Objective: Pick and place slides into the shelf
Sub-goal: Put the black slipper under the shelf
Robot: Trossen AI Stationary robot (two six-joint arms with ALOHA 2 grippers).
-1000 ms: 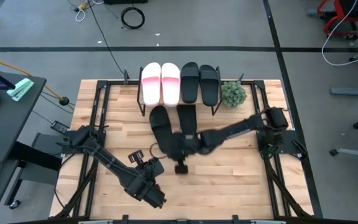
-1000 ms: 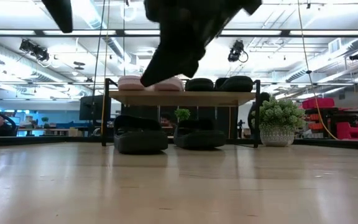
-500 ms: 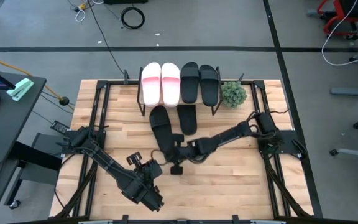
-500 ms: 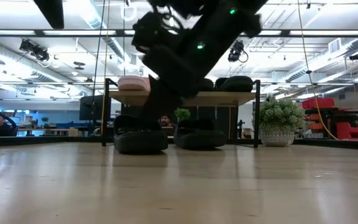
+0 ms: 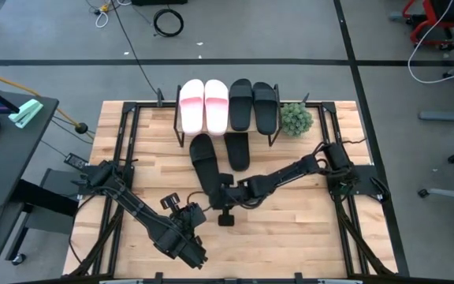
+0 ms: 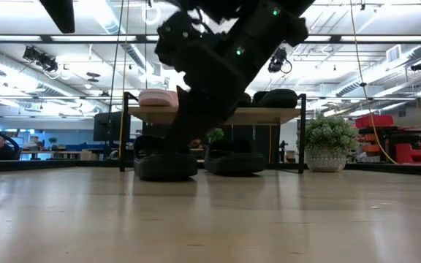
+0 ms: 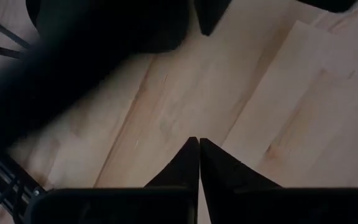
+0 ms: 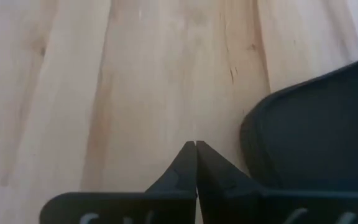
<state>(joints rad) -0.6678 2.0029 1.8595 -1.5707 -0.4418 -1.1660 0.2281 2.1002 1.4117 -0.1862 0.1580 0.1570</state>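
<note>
I've got four slides on top of the shelf [image 5: 273, 139]: two pink [image 5: 203, 106] on its left half, two black [image 5: 254, 106] on its right. The other two black ones sit on the table [image 5: 290, 229] in front of the shelf, partly tucked under the top board. The left black slide [image 5: 205, 162] lies angled, heel toward me; the right black slide [image 5: 237, 151] lies straighter, toe end hidden under the board.

R gripper [image 5: 221, 192] is low over the table just beside the heel end of the left black slide. In its wrist view the fingers [image 8: 191, 163] are pressed together w/ nothing between them, and the slide's rounded edge [image 8: 309, 130] shows just beside the tips. So no grip on it.

L gripper [image 7: 198, 163] is parked near the front of the table, well apart from the slides, tips also together, empty.

My read on handling: these look like moulded foam, so light, bendy, prob. a bit grippy, not fragile. A pinch on the sole edge would likely let it flop or twist. The wide strap looks like the better hold, or the sole rim at mid-length so it hangs level. I'd need to spread the R fingers first, then come in over the strap of the left black slide. Main risk is shoving it sideways across the wood instead of catching it.
</note>
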